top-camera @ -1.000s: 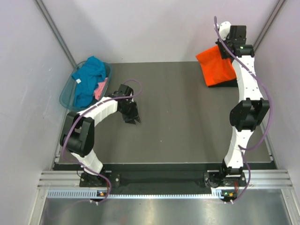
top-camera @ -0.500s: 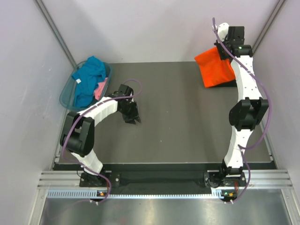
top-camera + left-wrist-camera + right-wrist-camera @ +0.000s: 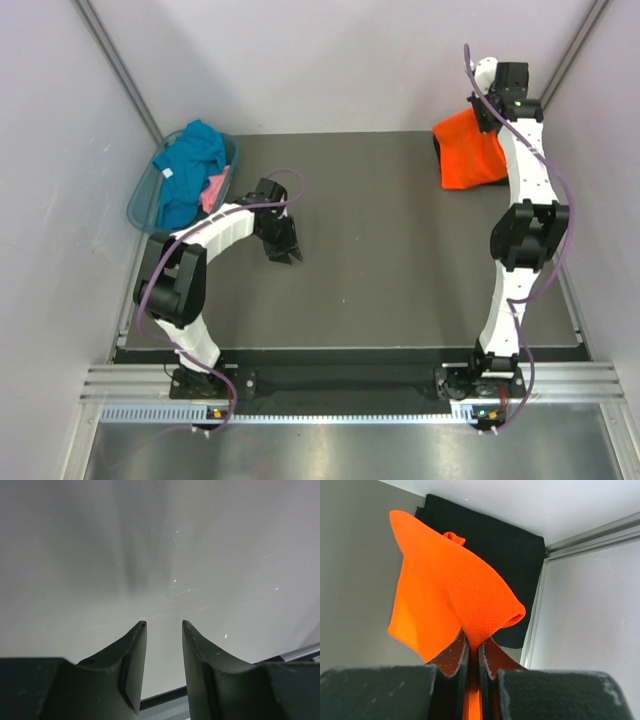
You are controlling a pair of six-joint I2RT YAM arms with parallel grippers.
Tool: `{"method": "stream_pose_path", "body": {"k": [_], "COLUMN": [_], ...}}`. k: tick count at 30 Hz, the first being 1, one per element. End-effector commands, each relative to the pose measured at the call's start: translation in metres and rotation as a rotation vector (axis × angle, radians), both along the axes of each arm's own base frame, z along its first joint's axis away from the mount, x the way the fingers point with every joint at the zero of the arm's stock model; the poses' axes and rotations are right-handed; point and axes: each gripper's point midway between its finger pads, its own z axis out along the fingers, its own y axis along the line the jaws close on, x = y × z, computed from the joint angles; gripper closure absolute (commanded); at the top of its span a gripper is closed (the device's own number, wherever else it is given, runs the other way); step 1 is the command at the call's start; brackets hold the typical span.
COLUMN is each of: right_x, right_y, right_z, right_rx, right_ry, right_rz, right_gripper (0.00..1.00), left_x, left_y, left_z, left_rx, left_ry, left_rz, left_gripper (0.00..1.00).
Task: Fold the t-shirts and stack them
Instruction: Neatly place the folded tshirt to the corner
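Observation:
My right gripper (image 3: 492, 112) is shut on the bright orange t-shirt (image 3: 470, 150) and holds it lifted at the far right corner. In the right wrist view the orange t-shirt (image 3: 450, 590) hangs folded from my gripper (image 3: 474, 647) above the black t-shirt (image 3: 505, 550), which lies flat on the table by the right wall. Only a sliver of the black t-shirt (image 3: 438, 150) shows from above. My left gripper (image 3: 283, 250) is open and empty over bare table at mid-left, as the left wrist view (image 3: 163, 625) shows. A teal t-shirt (image 3: 190, 165) and a pink one (image 3: 213, 190) lie in the basket.
A translucent blue-green plastic basket (image 3: 140, 200) stands at the far left by the wall. Walls close in on the left, back and right. A metal rail (image 3: 590, 535) runs along the right table edge near the black t-shirt.
My right gripper has carried the orange t-shirt to the right and toward the wall, so it now covers most of the black one. The left arm has hardly moved.

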Motion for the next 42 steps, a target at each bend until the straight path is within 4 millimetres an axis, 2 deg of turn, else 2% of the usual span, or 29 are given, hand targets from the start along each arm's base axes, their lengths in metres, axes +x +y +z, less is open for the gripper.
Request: {"method": "stream_pose_path", "body": {"k": [1, 8, 21, 28, 34, 39, 42], "right_x": [0.017, 0.034, 0.057, 0.066, 0.073, 0.078, 0.084], "right_y": [-0.012, -0.022, -0.047, -0.063, -0.079, -0.094, -0.097], "right_z": [0.033, 0.017, 0.015, -0.009, -0.018, -0.028, -0.042], "right_rx": [-0.013, -0.008, 0.001, 0.005, 0.004, 0.003, 0.009], "right_ry": [-0.120, -0.127, -0.213, -0.201, -0.224, -0.241, -0.238], "right_rz": [-0.013, -0.039, -0.089, -0.119, -0.163, -0.209, -0.212], "right_gripper": [1.00, 1.00, 1.00, 1.00, 1.00, 1.00, 1.00], "left_x": [0.007, 0.009, 0.013, 0.013, 0.007, 0.009, 0.009], "left_y": [-0.005, -0.006, -0.009, -0.009, -0.005, -0.003, -0.002], "left_z": [0.008, 0.007, 0.000, -0.003, -0.005, 0.004, 0.009], "left_rx": [-0.013, -0.011, -0.010, -0.002, 0.014, 0.025, 0.036], "left_ry": [-0.023, -0.017, 0.005, 0.019, 0.035, 0.022, 0.019], "left_rz": [-0.022, -0.025, -0.018, -0.017, -0.005, 0.001, 0.005], "left_gripper": [0.60, 0.60, 0.60, 0.60, 0.60, 0.60, 0.60]}}
